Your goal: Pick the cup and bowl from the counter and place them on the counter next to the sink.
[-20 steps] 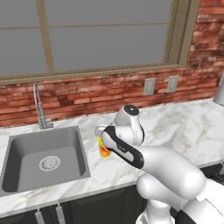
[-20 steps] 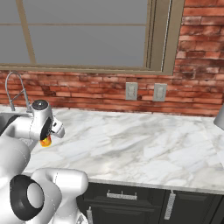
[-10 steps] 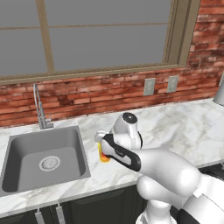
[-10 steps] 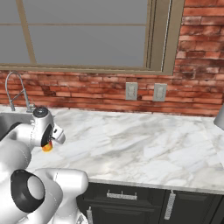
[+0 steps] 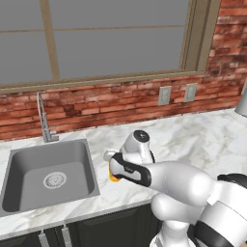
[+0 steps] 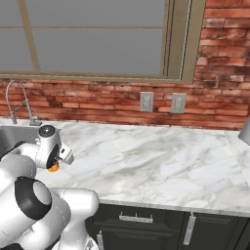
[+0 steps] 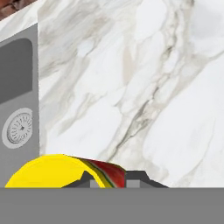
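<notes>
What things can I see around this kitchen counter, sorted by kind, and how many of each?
Yellow cup, in the claw: 1
Sink: 1
Faucet: 1
Wall outlets: 2
Window: 1
Total: 6

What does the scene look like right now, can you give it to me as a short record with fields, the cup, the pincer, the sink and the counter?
cup: small yellow tumbler with a red mark, held in the pincer
pincer: shut on the cup, low over the counter just right of the sink
sink: grey steel basin with round drain, faucet behind it
counter: white marble with grey veins, brick wall behind
bowl: cannot tell from these views
task state: cup near the sink, not yet released
</notes>
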Controlling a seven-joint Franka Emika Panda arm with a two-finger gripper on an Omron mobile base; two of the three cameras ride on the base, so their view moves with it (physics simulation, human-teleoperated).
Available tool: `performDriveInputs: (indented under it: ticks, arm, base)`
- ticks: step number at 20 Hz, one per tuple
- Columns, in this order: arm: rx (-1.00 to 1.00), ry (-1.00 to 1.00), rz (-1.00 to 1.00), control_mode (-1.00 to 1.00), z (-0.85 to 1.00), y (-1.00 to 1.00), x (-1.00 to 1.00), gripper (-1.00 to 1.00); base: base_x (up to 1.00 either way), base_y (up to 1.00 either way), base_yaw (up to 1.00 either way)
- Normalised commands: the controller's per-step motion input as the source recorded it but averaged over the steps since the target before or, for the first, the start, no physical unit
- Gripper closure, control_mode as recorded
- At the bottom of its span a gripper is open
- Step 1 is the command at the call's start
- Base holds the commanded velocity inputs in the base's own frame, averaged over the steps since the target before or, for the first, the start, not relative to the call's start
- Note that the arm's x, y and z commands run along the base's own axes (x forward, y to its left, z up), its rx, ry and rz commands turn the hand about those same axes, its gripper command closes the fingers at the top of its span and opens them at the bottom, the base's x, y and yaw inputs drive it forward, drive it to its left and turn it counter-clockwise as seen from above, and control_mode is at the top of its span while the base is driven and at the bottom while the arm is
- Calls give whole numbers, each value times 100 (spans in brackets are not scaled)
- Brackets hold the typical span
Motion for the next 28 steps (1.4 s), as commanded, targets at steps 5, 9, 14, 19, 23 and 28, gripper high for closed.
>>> performDriveInputs:
  ticks: [5,9,14,19,23,28]
  arm:
    - [0,0,0,-100,-10,0,0,100]
    - [0,0,0,-100,0,0,0,-100]
    - [0,0,0,-100,0,0,0,-100]
    - [0,-2,0,-100,0,0,-6,-100]
    - [0,-15,0,-100,19,0,-28,-100]
    - [0,-21,1,-100,52,0,-31,-100]
  base:
    - [0,0,0]
    - [0,0,0]
    - [0,0,0]
    - [0,0,0]
    - [0,0,0]
    - [0,0,0]
